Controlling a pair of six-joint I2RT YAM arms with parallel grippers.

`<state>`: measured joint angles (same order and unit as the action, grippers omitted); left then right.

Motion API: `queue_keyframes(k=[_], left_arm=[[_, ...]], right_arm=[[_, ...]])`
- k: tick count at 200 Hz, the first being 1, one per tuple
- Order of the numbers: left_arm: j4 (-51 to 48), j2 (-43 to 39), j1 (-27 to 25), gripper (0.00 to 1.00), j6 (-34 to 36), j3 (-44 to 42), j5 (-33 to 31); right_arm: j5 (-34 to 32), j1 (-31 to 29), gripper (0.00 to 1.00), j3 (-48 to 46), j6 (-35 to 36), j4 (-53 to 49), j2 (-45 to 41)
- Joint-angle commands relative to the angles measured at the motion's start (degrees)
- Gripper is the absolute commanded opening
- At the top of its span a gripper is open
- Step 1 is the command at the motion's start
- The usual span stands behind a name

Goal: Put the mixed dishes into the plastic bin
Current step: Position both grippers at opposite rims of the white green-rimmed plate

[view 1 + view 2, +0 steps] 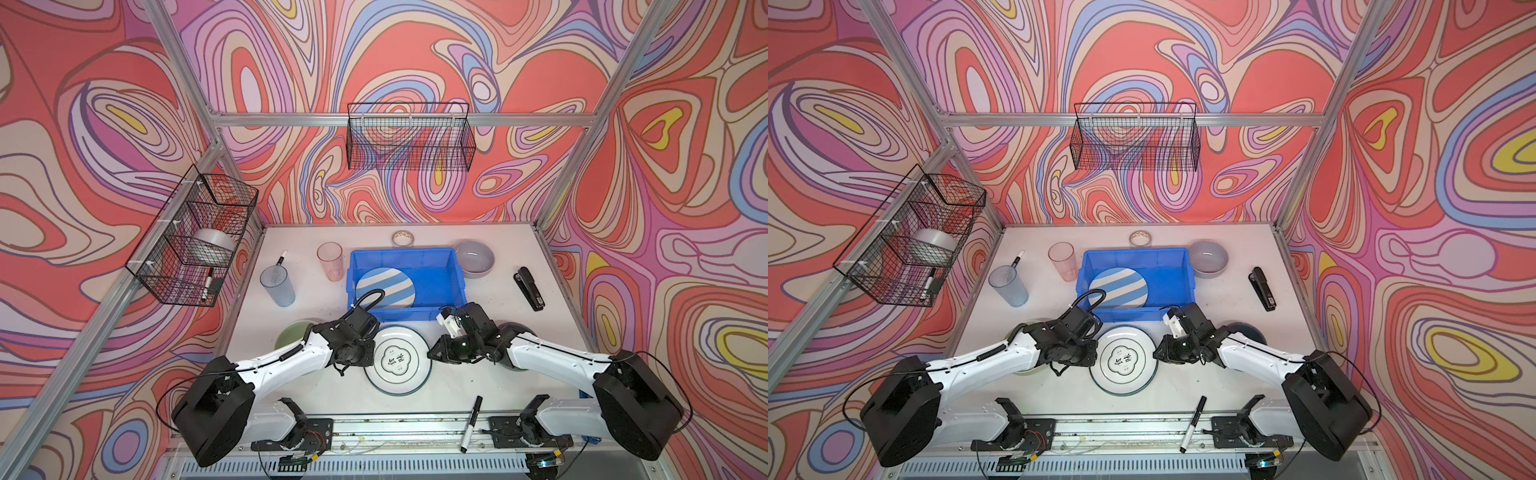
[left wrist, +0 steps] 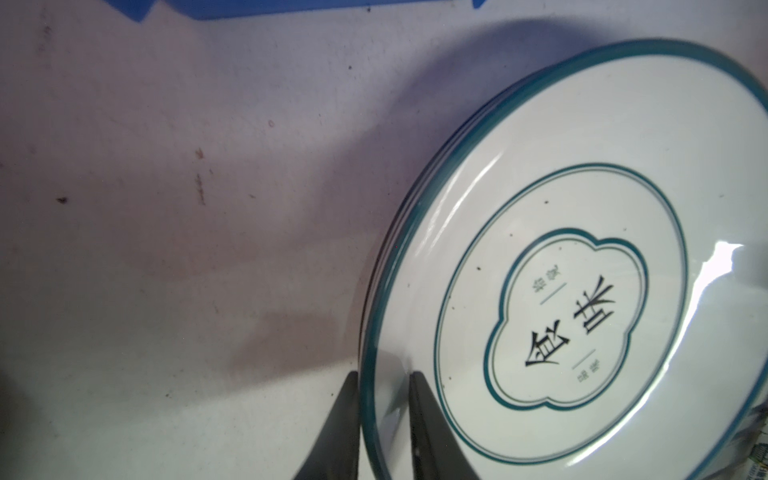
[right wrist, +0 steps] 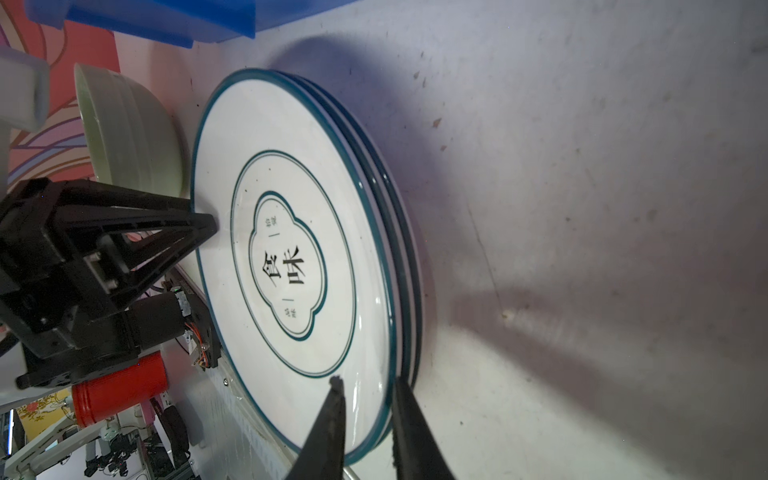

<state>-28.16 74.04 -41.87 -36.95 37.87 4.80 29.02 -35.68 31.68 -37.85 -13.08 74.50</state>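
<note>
A stack of white plates (image 1: 399,361) (image 1: 1125,361) with teal rims and dark lettering lies on the table at front centre. My left gripper (image 1: 370,356) (image 2: 382,376) is shut on the top plate's (image 2: 582,249) left rim. My right gripper (image 1: 430,355) (image 3: 365,380) is partly open around the same plate's (image 3: 291,257) right rim. Behind stands the blue plastic bin (image 1: 440,282) holding a blue-and-white striped plate (image 1: 384,289). A pale green bowl (image 1: 291,336) sits under my left arm, and a dark blue bowl (image 1: 519,326) is mostly hidden under my right arm. A lavender bowl (image 1: 473,257), pink tumbler (image 1: 331,261) and bluish tumbler (image 1: 277,286) stand around the bin.
A tape roll (image 1: 402,238) lies behind the bin, a black stapler (image 1: 528,288) at the right, one marker (image 1: 471,424) at the front edge and another (image 1: 281,258) by the bluish tumbler. Black wire baskets hang on the back wall (image 1: 409,137) and left wall (image 1: 195,237).
</note>
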Motion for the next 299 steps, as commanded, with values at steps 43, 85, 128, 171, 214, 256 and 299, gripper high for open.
queue_keyframes(k=[43, 85, 128, 171, 214, 256, 299], left_arm=[[2.35, 0.67, -0.94, 0.24, -1.01, -1.2, 1.01], [2.32, 0.84, -0.94, 0.24, -0.86, -1.16, 0.83], [2.5, 1.26, -0.94, 0.24, -0.67, -1.29, 0.72], [3.17, 2.24, -0.94, 0.23, -0.49, -1.39, 1.07], [3.36, 2.05, -1.02, 0.23, -0.49, -1.38, 1.01], [3.44, 1.81, -0.98, 0.23, -0.4, -1.37, 1.18], [3.72, 1.63, -1.02, 0.23, 0.0, -1.31, 2.07]], right_arm=[[-2.1, -0.27, 0.22, 0.47, 0.45, 0.23, 1.17], [-2.28, -0.27, 0.22, 0.75, 0.58, 0.49, 2.53], [1.0, -0.27, 0.2, 0.07, -0.15, 3.48, 2.04], [4.97, -0.27, 0.17, -0.96, -1.97, 7.27, 0.31], [6.32, -0.27, 0.16, -1.09, -3.15, 8.5, -1.42], [7.42, -0.29, 0.16, -0.77, -4.14, 10.16, -1.56], [8.59, -0.27, 0.16, -0.96, -5.05, 13.47, 0.49]])
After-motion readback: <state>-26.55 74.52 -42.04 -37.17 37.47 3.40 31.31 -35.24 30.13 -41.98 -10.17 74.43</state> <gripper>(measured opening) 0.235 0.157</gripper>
